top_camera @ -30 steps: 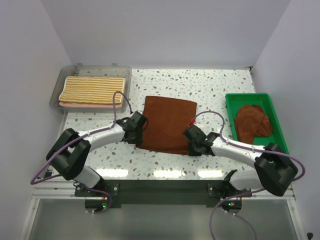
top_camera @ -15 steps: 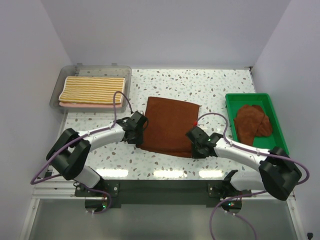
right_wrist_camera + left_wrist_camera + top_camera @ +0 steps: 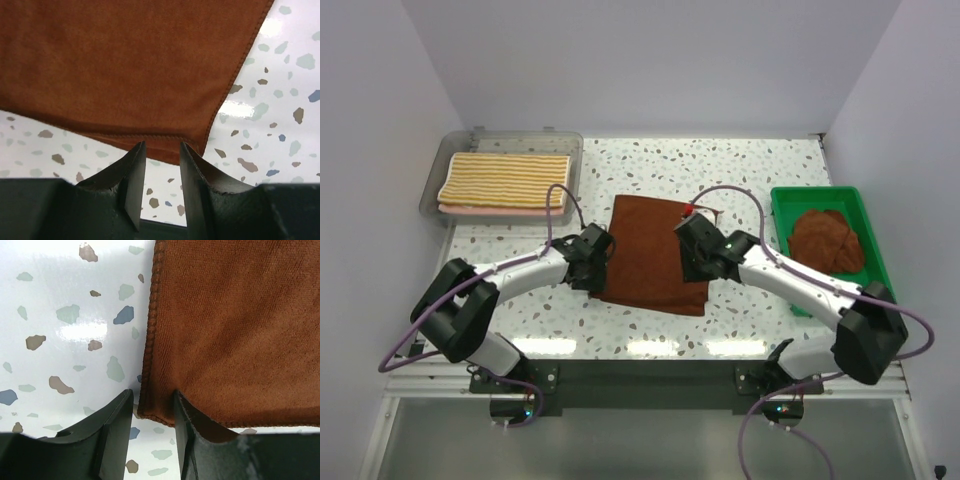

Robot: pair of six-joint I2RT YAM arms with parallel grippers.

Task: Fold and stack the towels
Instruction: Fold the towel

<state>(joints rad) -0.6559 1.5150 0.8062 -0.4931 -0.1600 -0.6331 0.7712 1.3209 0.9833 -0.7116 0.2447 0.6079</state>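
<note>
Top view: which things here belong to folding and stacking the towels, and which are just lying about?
Belong to the job:
flat rust-brown towel, centre
crumpled rust-brown towel, right
striped towel, far left
pink towel, beneath the striped one

Just there, holding or bearing them:
green tray
clear bin
table

Pink towel (image 3: 492, 211) (beneath the striped towel (image 3: 506, 178)) shows only its edge.
</note>
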